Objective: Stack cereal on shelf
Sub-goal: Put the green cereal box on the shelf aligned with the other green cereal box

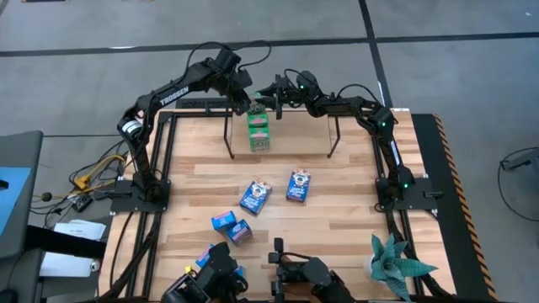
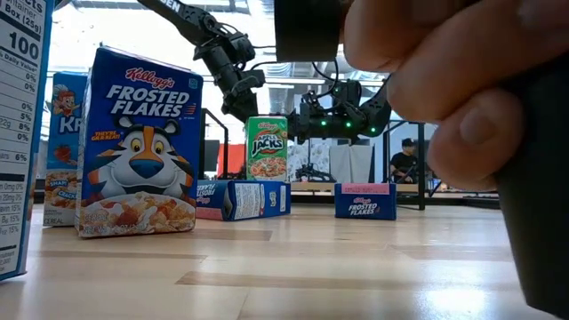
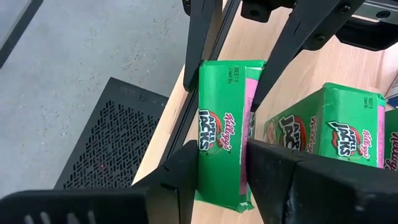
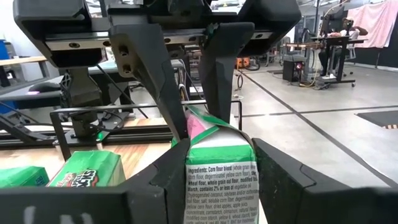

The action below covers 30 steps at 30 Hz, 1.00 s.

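Both grippers meet at the far edge of the table over the shelf (image 1: 282,126). Left gripper (image 3: 214,171) and right gripper (image 4: 214,171) both clamp the same green Apple Jacks box (image 3: 224,130) from opposite sides, held upright. More green boxes (image 1: 259,136) stand on the shelf just below. Dark blue Frosted Flakes boxes (image 1: 296,186) and light blue boxes (image 1: 232,225) lie mid-table. A person's fingers (image 2: 427,80) block the low view.

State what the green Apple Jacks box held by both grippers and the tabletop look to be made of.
Green Apple Jacks box: thin printed cardboard, slightly glossy, with creased folded edges. Tabletop: light wood, apparently butcher-block, with visible plank seams and a smooth satin finish.
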Motion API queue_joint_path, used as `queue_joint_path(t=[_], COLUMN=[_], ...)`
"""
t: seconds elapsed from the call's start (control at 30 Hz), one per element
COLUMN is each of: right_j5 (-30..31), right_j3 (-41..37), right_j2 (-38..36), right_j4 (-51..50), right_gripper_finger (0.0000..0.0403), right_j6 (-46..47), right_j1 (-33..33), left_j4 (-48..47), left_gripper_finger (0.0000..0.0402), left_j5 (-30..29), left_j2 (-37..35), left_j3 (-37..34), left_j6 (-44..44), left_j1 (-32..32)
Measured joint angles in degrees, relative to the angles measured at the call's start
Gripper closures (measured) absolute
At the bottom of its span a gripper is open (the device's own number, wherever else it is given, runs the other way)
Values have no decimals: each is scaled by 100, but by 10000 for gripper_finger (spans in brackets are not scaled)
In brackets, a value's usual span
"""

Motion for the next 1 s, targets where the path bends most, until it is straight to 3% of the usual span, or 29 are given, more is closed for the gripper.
queue_joint_path(t=[0.4,0.67,1.0], right_j5=[7,9,20], right_j3=[0,2,2], right_j2=[0,-388,-647], right_j4=[76,45,-276], right_gripper_finger=[134,132,132], right_j6=[241,146,130], right_j1=[-84,-241,-387], left_j4=[-236,-190,-47], left_gripper_finger=[296,297,297], left_j5=[-167,-197,-843], left_j2=[0,0,34], left_j3=[0,0,0], left_j6=[38,378,1121], left_j1=[-2,-107,-510])
